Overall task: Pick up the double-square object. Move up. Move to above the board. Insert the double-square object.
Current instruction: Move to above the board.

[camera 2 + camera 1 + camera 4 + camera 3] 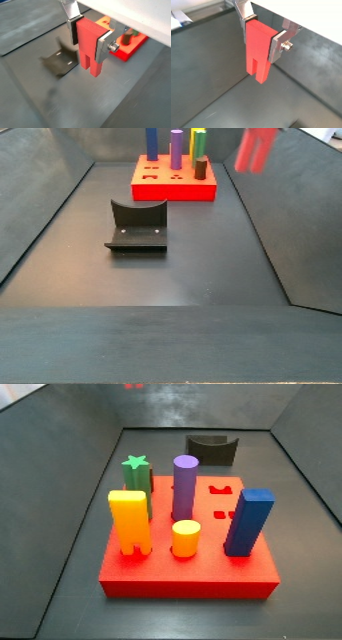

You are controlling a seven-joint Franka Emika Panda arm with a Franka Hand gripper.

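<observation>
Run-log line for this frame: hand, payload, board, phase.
hand: shut on double-square object | payload: lifted off the floor, upright | board: double-square object not yet inserted | fixture: empty | phase: carrying

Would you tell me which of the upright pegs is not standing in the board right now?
The double-square object, salmon-red. It hangs clamped in the gripper above the floor, while the blue, purple, green, orange-yellow and yellow pegs stand in the board.
</observation>
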